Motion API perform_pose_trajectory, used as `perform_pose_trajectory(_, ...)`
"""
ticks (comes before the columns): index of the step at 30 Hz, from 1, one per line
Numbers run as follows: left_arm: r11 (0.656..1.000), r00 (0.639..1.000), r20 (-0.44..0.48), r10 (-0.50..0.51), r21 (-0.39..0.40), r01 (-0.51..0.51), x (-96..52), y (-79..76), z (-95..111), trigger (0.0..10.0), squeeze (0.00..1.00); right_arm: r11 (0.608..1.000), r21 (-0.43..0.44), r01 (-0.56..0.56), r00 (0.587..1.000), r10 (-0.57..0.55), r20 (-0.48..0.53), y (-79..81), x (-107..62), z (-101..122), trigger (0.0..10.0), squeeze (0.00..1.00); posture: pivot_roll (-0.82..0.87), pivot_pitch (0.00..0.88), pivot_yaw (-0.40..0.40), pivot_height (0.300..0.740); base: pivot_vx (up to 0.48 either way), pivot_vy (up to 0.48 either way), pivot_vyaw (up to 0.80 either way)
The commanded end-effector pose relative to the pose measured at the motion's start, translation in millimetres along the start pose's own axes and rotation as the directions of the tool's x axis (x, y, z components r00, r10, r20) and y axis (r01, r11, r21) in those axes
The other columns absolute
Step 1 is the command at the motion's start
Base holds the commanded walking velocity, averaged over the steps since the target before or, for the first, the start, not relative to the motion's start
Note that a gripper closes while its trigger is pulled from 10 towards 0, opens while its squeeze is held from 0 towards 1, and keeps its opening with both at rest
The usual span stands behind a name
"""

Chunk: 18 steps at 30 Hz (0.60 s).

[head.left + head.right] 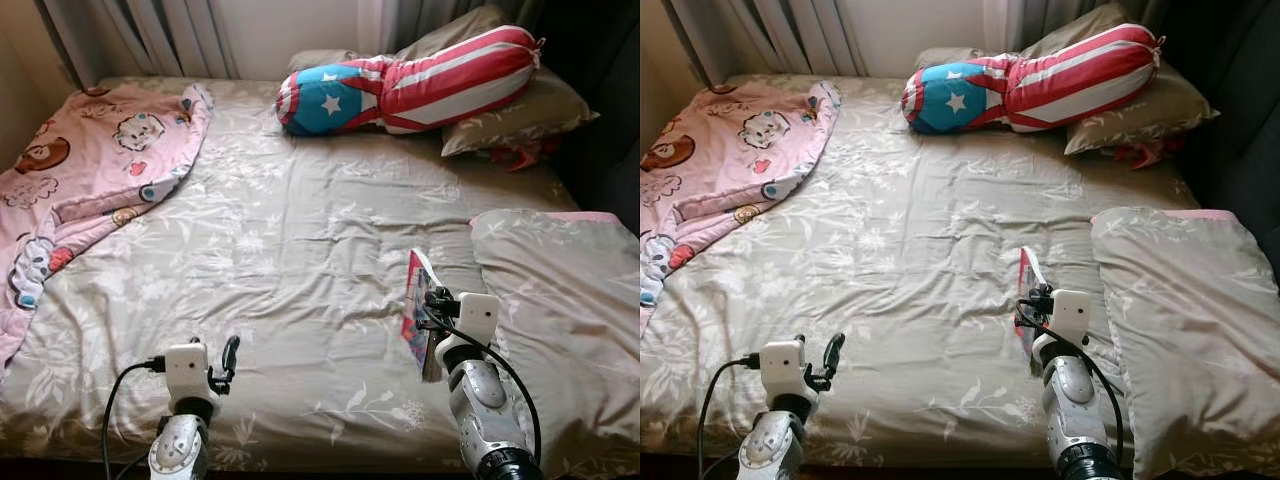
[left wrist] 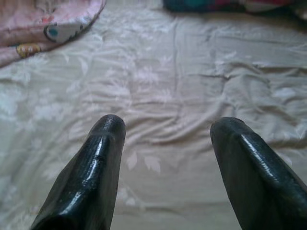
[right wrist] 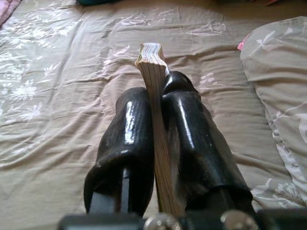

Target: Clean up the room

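Book (image 3: 152, 76) clamped edge-on between my right end effector's (image 1: 425, 322) fingers, held upright over the bed (image 1: 300, 230), near the grey pillow (image 1: 560, 300). My left end effector (image 2: 165, 158) hovers low over the sheet, fingers spread, nothing in it.

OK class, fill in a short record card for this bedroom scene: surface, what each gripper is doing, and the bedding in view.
surface: bed with a floral sheet
right gripper: jaws shut on a thin book, held on edge above the sheet
left gripper: jaws open, holding nothing, above the sheet
far end: flag-pattern bolster on pillows
robot's left: pink blanket
robot's right: loose pillow
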<state>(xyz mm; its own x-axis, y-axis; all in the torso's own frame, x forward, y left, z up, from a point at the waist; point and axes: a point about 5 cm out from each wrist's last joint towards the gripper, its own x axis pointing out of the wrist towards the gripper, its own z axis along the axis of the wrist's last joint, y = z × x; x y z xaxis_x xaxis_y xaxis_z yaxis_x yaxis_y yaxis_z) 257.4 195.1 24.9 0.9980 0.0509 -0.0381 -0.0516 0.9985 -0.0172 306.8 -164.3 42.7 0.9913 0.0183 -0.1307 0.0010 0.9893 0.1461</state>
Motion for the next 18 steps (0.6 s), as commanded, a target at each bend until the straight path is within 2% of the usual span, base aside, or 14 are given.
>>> perform_pose_trajectory(1, 1.000, 1.000, -0.029, 0.003, -0.007, -0.003, -4.6, 3.0, -4, 10.0, 0.00, 1.000, 0.000, -0.012, 0.998, 0.012, 0.057, 3.2, 2.7, 10, 10.0, 0.00, -0.07, 0.126, -0.019, 0.706, 0.000, 0.000, 0.00)
perform_pose_trajectory(3, 1.000, 1.000, -0.029, -0.007, -0.005, 0.007, -3.9, 0.7, -3, 10.0, 0.00, 1.000, -0.003, -0.016, 0.998, 0.016, 0.065, 4.5, 3.0, 11, 10.0, 0.00, -0.07, 0.125, -0.019, 0.686, 0.000, 0.000, 0.00)
perform_pose_trajectory(9, 1.000, 0.999, -0.029, -0.024, -0.009, 0.023, -2.4, -7.7, -1, 10.0, 0.00, 1.000, -0.001, -0.007, 0.996, 0.007, 0.086, 1.5, 1.4, 13, 10.0, 0.00, -0.08, 0.116, -0.015, 0.681, 0.000, 0.000, 0.00)
perform_pose_trajectory(15, 0.999, 0.999, -0.035, -0.033, -0.013, 0.032, -1.6, -10.2, -1, 10.0, 0.00, 1.000, -0.005, 0.006, 0.999, -0.006, 0.042, -1.4, 1.1, 7, 10.0, 0.00, -0.08, 0.107, -0.012, 0.681, 0.000, 0.000, 0.00)
perform_pose_trajectory(18, 0.999, 0.999, -0.038, -0.038, -0.008, 0.038, -1.5, -10.3, 0, 10.0, 0.00, 1.000, -0.011, 0.005, 0.999, -0.005, 0.046, -0.1, 1.3, 7, 10.0, 0.00, -0.08, 0.100, -0.011, 0.661, 0.000, 0.000, 0.00)
